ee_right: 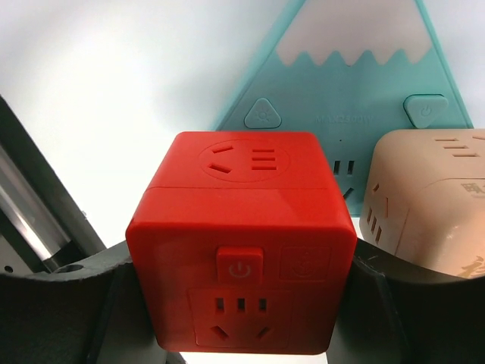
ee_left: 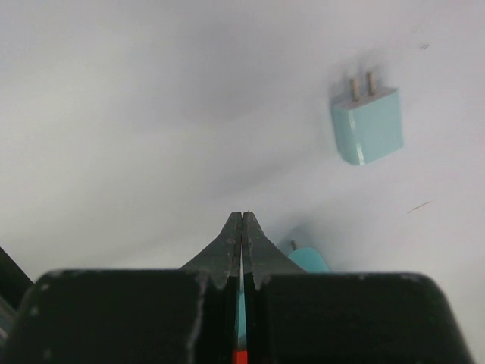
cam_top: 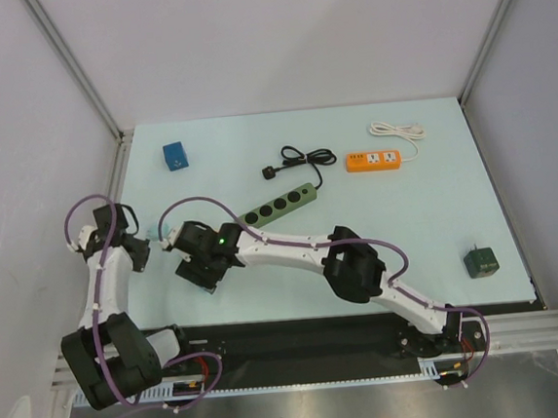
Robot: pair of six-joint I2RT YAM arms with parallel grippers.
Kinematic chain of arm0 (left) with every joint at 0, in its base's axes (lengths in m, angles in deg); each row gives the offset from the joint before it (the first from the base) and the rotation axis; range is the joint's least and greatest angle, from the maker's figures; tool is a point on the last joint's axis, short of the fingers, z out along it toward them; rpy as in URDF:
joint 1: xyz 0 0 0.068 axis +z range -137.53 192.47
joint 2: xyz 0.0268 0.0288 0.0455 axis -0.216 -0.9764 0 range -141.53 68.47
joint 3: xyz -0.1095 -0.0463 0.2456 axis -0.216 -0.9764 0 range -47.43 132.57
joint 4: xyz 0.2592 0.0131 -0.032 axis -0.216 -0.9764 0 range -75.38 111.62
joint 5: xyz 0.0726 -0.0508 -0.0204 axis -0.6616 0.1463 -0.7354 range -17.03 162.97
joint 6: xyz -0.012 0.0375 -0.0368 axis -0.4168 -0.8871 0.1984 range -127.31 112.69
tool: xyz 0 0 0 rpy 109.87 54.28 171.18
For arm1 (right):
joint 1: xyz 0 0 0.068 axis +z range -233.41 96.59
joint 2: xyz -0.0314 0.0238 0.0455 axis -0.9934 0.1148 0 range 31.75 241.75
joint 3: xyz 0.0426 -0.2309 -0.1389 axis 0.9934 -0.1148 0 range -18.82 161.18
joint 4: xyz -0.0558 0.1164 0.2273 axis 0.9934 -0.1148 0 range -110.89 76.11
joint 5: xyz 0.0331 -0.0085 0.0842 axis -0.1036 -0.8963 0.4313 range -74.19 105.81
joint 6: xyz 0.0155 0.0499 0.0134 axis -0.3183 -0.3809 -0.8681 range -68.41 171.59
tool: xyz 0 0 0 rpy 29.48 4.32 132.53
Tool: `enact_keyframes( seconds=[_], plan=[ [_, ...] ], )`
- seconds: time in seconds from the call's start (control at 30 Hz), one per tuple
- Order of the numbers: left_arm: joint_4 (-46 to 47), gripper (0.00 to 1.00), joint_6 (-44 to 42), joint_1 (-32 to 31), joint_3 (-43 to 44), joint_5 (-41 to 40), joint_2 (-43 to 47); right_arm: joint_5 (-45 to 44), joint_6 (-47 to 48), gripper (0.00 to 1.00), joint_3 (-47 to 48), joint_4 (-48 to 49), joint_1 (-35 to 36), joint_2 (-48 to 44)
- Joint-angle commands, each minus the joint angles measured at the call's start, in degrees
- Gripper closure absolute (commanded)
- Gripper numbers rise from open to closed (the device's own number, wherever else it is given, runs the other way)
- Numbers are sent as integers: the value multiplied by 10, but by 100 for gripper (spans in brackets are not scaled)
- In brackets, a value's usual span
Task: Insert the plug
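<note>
Red plastic cube socket (ee_right: pixel 241 258) is pinched in the right gripper's (ee_right: pixel 242 303) jaws, probably to steady it, while the pale teal two-pin plug (ee_left: pixel 367 127) lies loose on the white table (ee_left: pixel 114 114), beyond the left gripper (ee_left: pixel 242 227), whose jaws are pressed together.

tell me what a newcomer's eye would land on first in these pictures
A bright red socket cube fills the right wrist view, clamped in the right tool, with a teal mountain-shaped socket block behind it. In the left wrist view the shut left tool points toward a pale teal two-pin plug lying up and to the right. From above, an orange power strip stands out at the far side of the table.
</note>
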Motion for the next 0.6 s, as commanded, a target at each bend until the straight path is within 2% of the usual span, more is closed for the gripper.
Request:
enact_keyframes(
  seconds=[0.0, 0.27, 0.4, 0.43, 0.5, 0.57],
  plan=[
    [-15, 100, 30, 10, 49, -20, -4, -31, -8, 100, -13, -100, -11, 75],
    [-11, 100, 29, 12, 39, -35, -9, -52, -11, 100, -22, -106, -22, 81],
    [-12, 100, 20, 12, 41, -32, -5, -62, -4, 69, -30, -76, -23, 44],
    [-12, 100, 20, 11, 42, -32, -4, -60, -1, 64, -26, -74, -26, 39],
    [-13, 100, 17, 12, 45, -30, 1, -48, 12, 45, -11, -71, -28, 26],
    [-13, 100, 15, 12, 48, -27, 3, -40, 17, 41, 1, -73, -31, 21]
  ],
)
